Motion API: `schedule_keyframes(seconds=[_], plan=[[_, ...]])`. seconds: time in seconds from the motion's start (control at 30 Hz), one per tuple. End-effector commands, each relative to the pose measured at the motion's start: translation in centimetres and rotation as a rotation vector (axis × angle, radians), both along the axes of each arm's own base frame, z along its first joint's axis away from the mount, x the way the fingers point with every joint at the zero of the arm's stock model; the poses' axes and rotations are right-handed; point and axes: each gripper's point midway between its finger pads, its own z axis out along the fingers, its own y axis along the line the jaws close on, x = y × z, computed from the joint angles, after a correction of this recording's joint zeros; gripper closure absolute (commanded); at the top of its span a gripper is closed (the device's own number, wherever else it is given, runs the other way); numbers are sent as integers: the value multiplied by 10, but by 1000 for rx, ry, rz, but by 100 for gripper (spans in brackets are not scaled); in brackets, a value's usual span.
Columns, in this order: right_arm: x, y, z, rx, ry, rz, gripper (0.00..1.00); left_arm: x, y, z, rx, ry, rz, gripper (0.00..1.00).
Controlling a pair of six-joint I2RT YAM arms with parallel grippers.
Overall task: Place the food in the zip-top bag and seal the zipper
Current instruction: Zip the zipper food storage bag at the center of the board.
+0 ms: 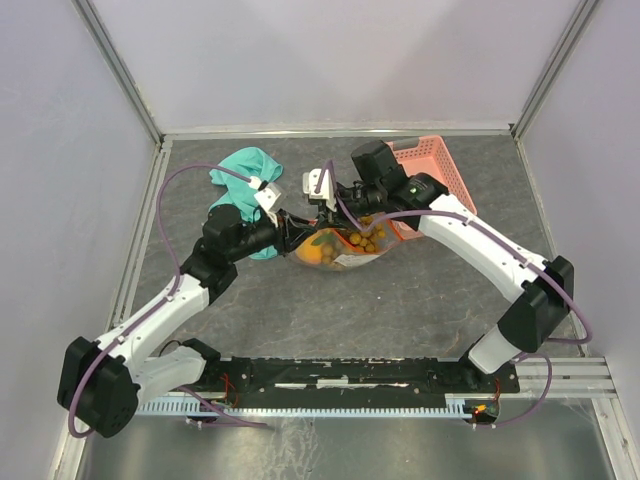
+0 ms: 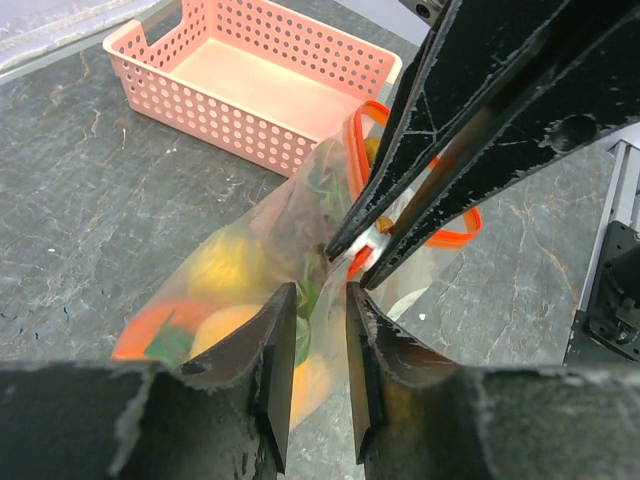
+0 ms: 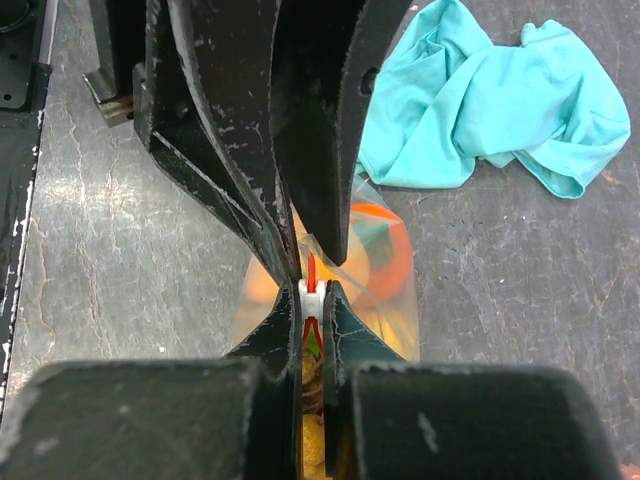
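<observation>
The clear zip-top bag (image 1: 345, 255) lies at mid-table with the food inside: orange fruits (image 1: 318, 252), a tan berry cluster (image 1: 368, 238), a yellow lemon (image 2: 222, 265). Its red zipper (image 2: 456, 238) loops along the raised mouth. My right gripper (image 3: 312, 292) is shut on the zipper (image 3: 311, 268) at a small white slider, seen also from above (image 1: 335, 216). My left gripper (image 2: 318, 294) faces it from the left (image 1: 298, 228). Its jaws stand slightly apart, with a fold of the bag's film (image 2: 335, 270) loose between them. The two grippers' tips nearly touch.
A pink slatted basket (image 1: 435, 168) sits right behind the bag, under the right arm; its inside (image 2: 270, 85) shows nothing in it. A teal cloth (image 1: 245, 172) lies crumpled at the back left, behind the left wrist. Metal frame rails border the table.
</observation>
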Motion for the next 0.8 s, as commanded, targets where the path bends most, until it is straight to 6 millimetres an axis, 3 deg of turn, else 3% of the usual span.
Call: schedule_keyframes(seconds=[0.0,0.1,0.2,0.23,0.77], plan=[[-1,9,26,52,-33,39,99,3,-11,24,-44,-73,-56,65],[-2,8,25,44,-26,48,99,8,-14,23,-33,-80,-62,67],[-2,7,26,32,-31,49,99,11,-15,23,-28,-98,-66,94],[-1,5,24,21,-35,45,99,11,-16,24,-29,-100,-68,97],[21,-50,9,-115,-73,-99,99,11,2,28,-99,-81,58,97]])
